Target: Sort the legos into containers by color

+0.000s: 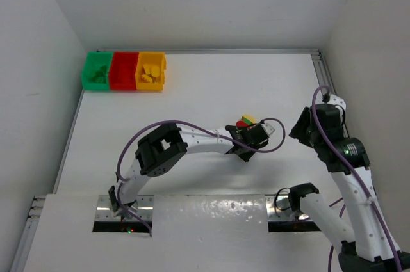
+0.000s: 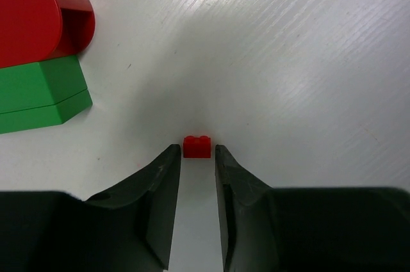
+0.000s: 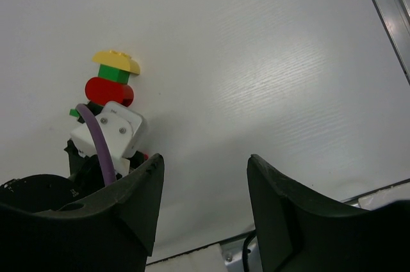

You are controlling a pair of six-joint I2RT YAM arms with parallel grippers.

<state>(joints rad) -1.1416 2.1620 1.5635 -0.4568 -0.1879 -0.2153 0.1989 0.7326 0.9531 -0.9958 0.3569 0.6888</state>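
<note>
A tiny red lego [image 2: 197,146] lies on the white table right at the tips of my left gripper [image 2: 197,152]. The jaws stand narrowly open on either side of it, not closed on it. A big rounded red lego [image 2: 38,16] and a green lego [image 2: 41,96] lie to its upper left. From above, my left gripper [image 1: 245,144] is at mid-table, beside a small cluster of yellow, red and green legos [image 1: 245,120]. The green bin [image 1: 97,71], red bin [image 1: 123,71] and yellow bin [image 1: 150,71] stand far left. My right gripper [image 3: 205,163] is open and empty.
The right wrist view shows a yellow lego [image 3: 116,61], a green one [image 3: 115,73] and a red one [image 3: 109,91] beyond the left wrist [image 3: 109,134]. A metal rail [image 1: 318,70] edges the table on the right. White walls enclose the table.
</note>
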